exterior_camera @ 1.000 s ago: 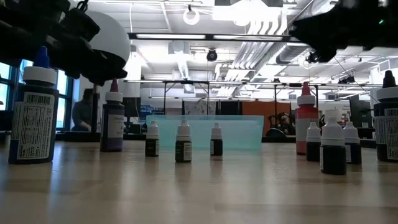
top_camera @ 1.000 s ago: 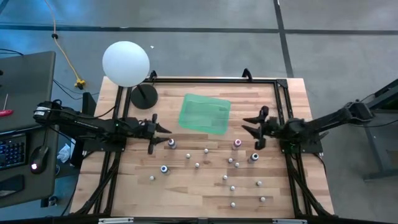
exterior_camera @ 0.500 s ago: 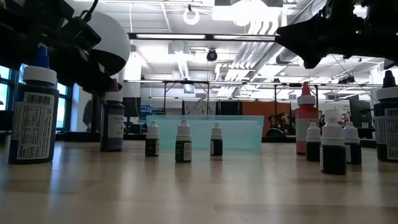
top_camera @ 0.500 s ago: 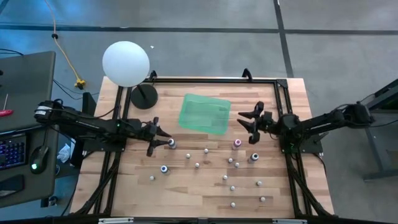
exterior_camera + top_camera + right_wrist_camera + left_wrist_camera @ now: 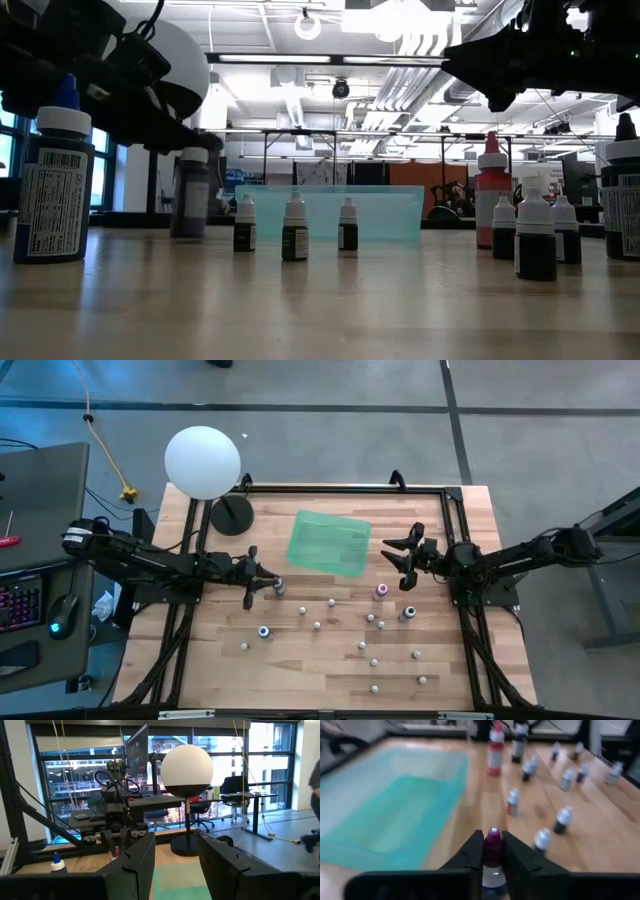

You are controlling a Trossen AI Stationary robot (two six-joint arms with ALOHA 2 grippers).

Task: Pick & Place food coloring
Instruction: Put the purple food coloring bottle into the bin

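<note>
Purple-topped bottle (image 5: 493,851) gripped by left claw (image 5: 262,584) | right claw (image 5: 402,563) part open | wooden table (image 5: 320,670)

Off-task stuff around my table: a big white globe lamp (image 5: 203,461) on a black round base (image 5: 231,515) at upper left of the high view. Yellow cable (image 5: 103,445) runs across the grey floor, far upper left.
</note>
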